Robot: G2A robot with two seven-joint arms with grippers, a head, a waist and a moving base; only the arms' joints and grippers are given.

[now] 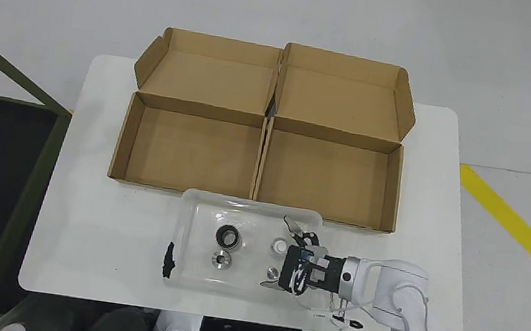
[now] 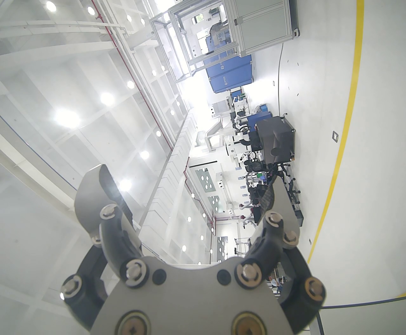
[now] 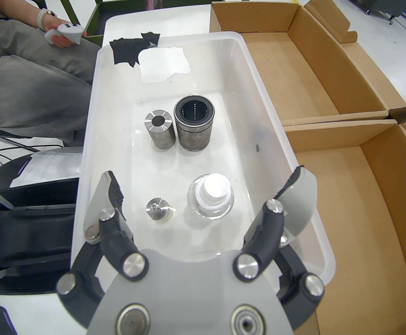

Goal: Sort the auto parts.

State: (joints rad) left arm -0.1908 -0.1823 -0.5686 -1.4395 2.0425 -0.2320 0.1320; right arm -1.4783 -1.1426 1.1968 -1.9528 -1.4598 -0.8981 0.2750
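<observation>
clear bin (image 3: 90, 133), four parts (image 3: 194, 123), one perhaps plastic

White table (image 1: 90, 193), 3 containers.
Far side: 2 open cardboard boxes, left box (image 1: 187, 150) and right box (image 1: 329, 179), touching. Near edge: 1 clear plastic bin (image 1: 251, 202), just beside them.

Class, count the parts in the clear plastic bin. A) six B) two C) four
C: the clear plastic bin holds a large dark metal bearing sleeve, a smaller grey metal cylinder, a small silver metal stud and a white plastic part in a clear ring.
</observation>
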